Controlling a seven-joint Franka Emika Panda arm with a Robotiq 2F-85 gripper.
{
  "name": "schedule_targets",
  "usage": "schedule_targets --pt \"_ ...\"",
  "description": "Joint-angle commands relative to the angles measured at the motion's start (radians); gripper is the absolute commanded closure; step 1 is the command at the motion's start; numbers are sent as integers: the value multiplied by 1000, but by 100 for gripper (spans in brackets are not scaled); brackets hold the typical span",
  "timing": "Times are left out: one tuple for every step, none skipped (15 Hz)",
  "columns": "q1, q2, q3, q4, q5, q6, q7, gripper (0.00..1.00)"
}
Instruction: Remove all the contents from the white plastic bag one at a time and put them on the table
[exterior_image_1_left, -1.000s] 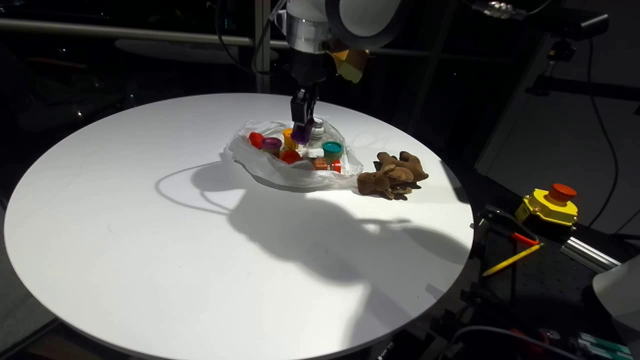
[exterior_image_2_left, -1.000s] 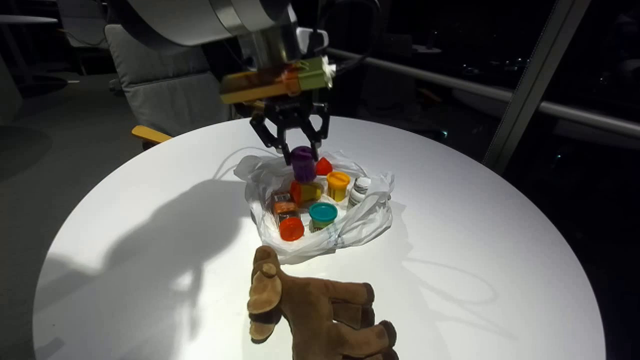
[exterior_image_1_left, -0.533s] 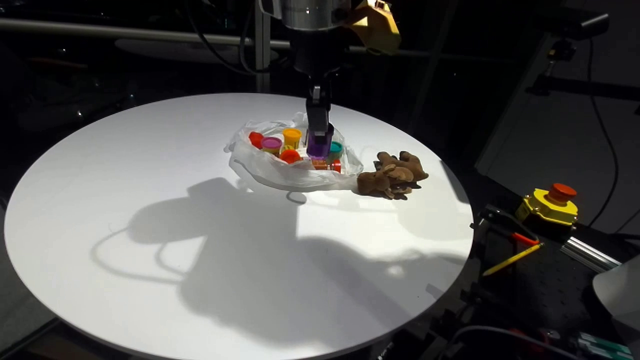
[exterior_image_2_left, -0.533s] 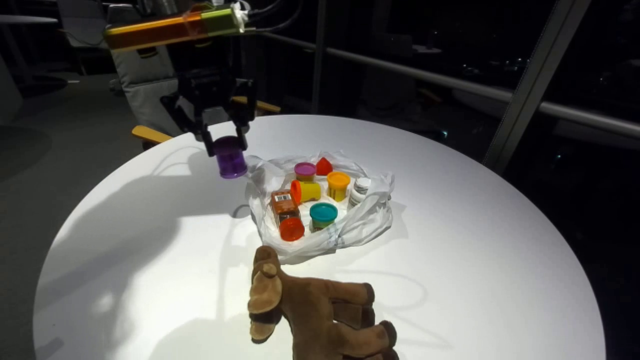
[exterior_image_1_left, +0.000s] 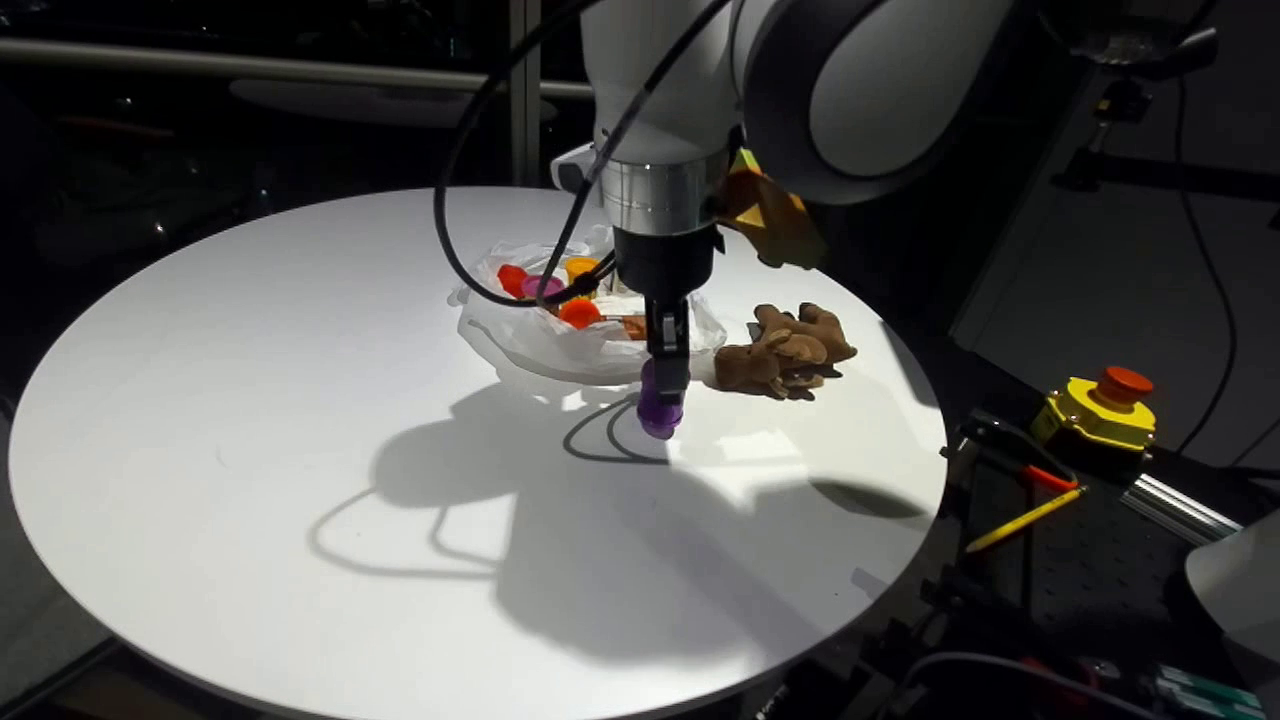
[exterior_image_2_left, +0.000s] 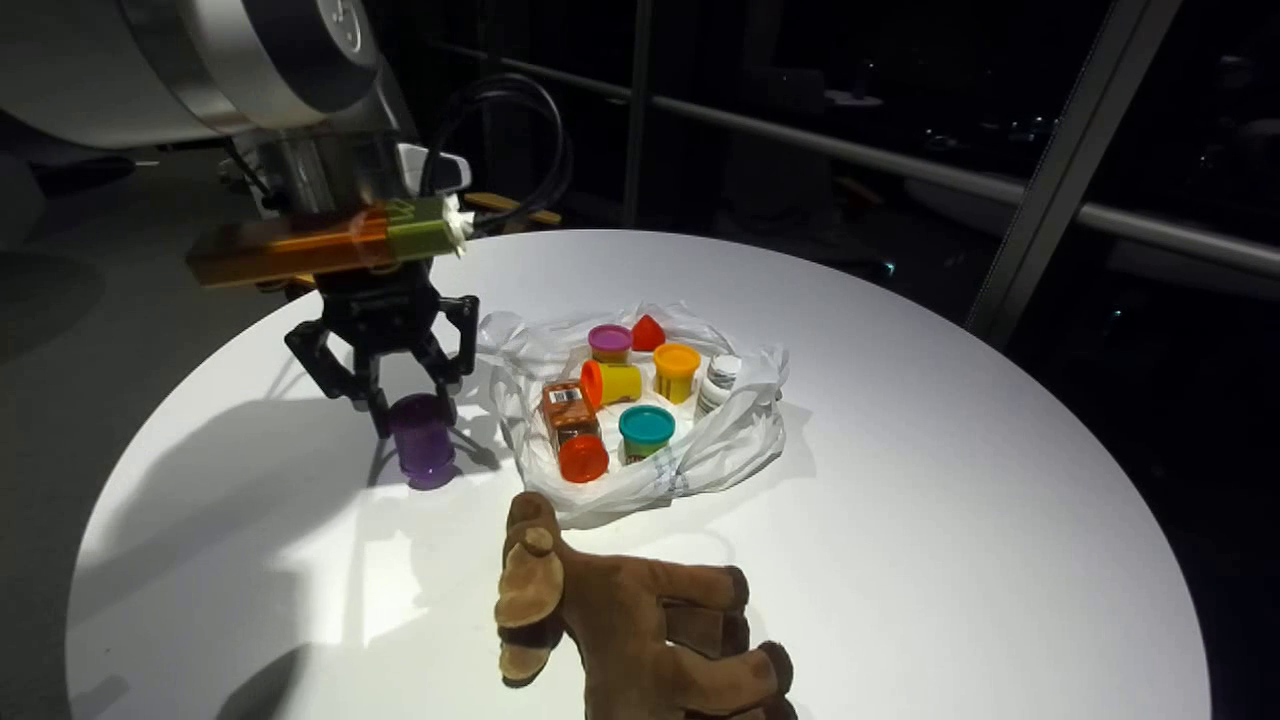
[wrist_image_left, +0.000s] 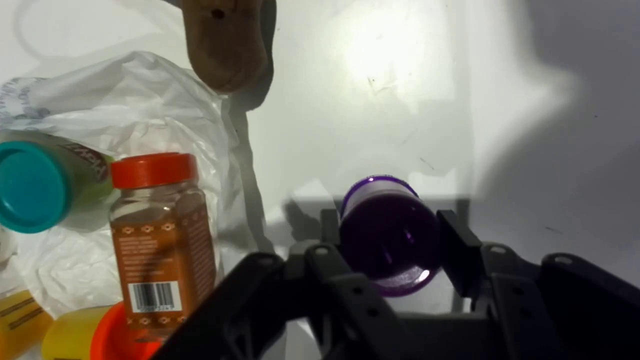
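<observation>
A purple cup (exterior_image_2_left: 425, 450) is pinched between the fingers of my gripper (exterior_image_2_left: 415, 415), low over the white table (exterior_image_2_left: 950, 450) beside the bag. Whether its base touches the table I cannot tell. The wrist view shows the same cup (wrist_image_left: 390, 240) between both pads. The white plastic bag (exterior_image_2_left: 725, 460) lies spread open. In it are a teal-lidded cup (exterior_image_2_left: 647, 428), a yellow-lidded cup (exterior_image_2_left: 677, 372), a mauve-lidded cup (exterior_image_2_left: 610, 342), a tipped yellow cup (exterior_image_2_left: 622, 383), a red-capped brown jar (exterior_image_2_left: 570, 410), a white bottle (exterior_image_2_left: 720, 375) and a red piece (exterior_image_2_left: 648, 334).
A brown plush animal (exterior_image_2_left: 640, 640) lies on the table against the bag's near edge, and its nose (wrist_image_left: 227, 55) shows in the wrist view. Beyond the table's rim stand a yellow stop button box (exterior_image_1_left: 1100, 415) and a pencil (exterior_image_1_left: 1025, 520). A loose arm cable (exterior_image_1_left: 445, 230) hangs near the bag.
My gripper has carried the purple cup sideways out from above the bag, past its edge, and then lowered it toward the table. The bag and its other contents stay put.
</observation>
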Motion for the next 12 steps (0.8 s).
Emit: schedule_targets --pt "-4 -3 -5 -47 -5 127 -32 74" --pt "-4 -16 -4 -63 1 150 -39 43" --pt "-1 -26 -7 -74 -2 169 -40 23" --pt "1 -43 -12 -85 -6 187 -37 17" --pt "6 -66 -23 -93 -16 199 -25 10" --pt "18 -88 -44 -95 -39 204 3 3" --pt "26 -106 -64 -94 -65 206 20 0" --pt "25 -121 -77 -89 -82 204 32 0" --pt "26 -134 -101 -80 -118 202 60 0" --pt "17 -141 -114 -69 -140 196 72 0" --pt "4 -139 -125 -56 -159 189 73 0" --pt "-14 -131 -129 -42 -166 177 48 0"
